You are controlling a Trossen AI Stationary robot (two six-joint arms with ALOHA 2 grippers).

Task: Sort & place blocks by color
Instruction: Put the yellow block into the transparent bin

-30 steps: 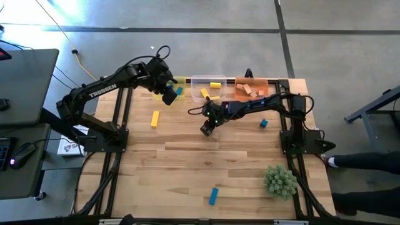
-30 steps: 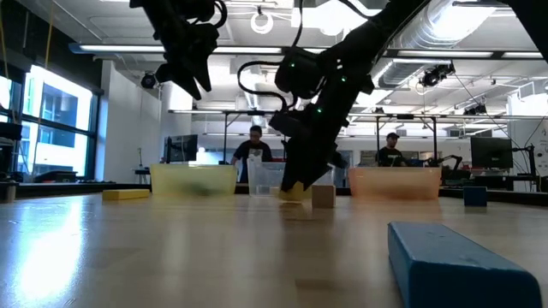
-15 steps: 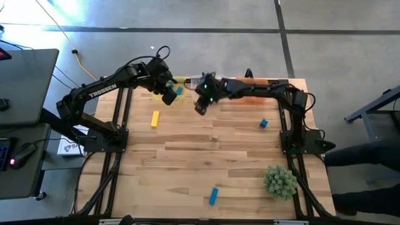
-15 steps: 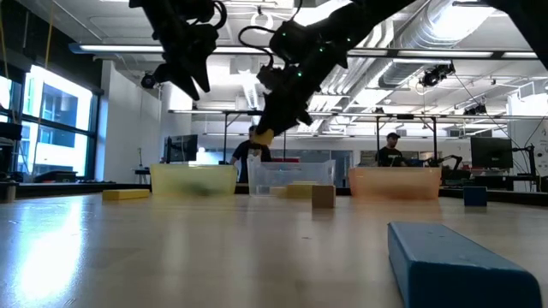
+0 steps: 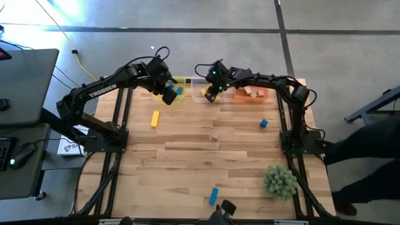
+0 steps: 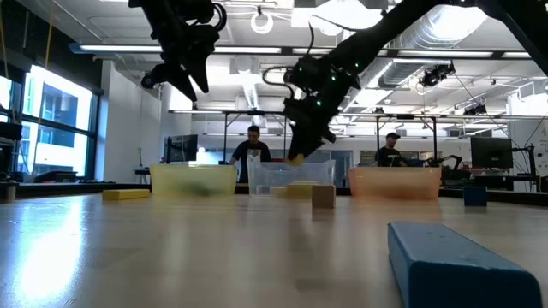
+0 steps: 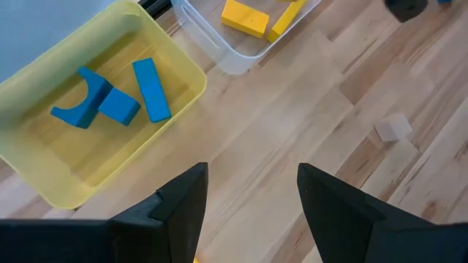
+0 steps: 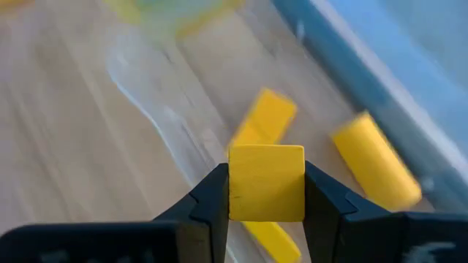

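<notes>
Sorting partly done: my right gripper (image 8: 267, 191), over the clear bin (image 5: 201, 82) at twelve o'clock, clamps a yellow cube (image 8: 267, 183); my left gripper (image 7: 252, 193) hovers agape by the yellow bin (image 7: 183, 62) holding blue blocks (image 7: 110, 98); strays remain: yellow bar (image 5: 154, 119), tan cube (image 5: 214, 135), blue cube (image 5: 264, 124), blue bar (image 5: 213, 195).

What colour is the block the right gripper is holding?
Yellow. The block shows best in the right wrist view, clamped in the right gripper.

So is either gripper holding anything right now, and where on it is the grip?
The right gripper holds a yellow block, pinched by two opposite side faces, above the clear bin. The left gripper is open and empty.
</notes>
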